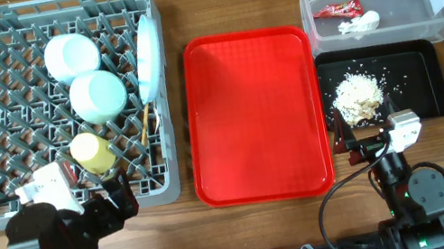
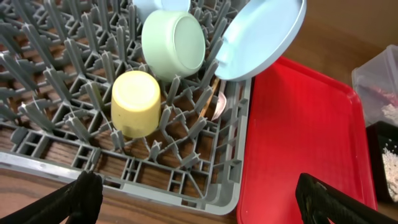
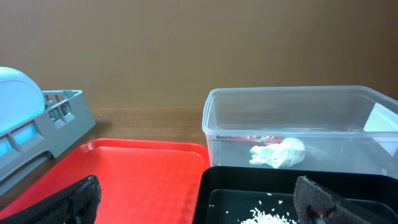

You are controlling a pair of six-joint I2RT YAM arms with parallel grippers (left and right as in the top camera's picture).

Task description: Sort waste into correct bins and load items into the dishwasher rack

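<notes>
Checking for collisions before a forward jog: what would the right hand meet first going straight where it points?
Most likely the near wall of the clear tub, with the right hand passing over the black tray and rice; height unclear.

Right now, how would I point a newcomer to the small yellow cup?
Find the grey-blue rack on the left. Three round items line up down its middle, and the yellow cup is the one nearest the robot. It is smaller than the mint bowl beside it and the only yellow piece.
</notes>
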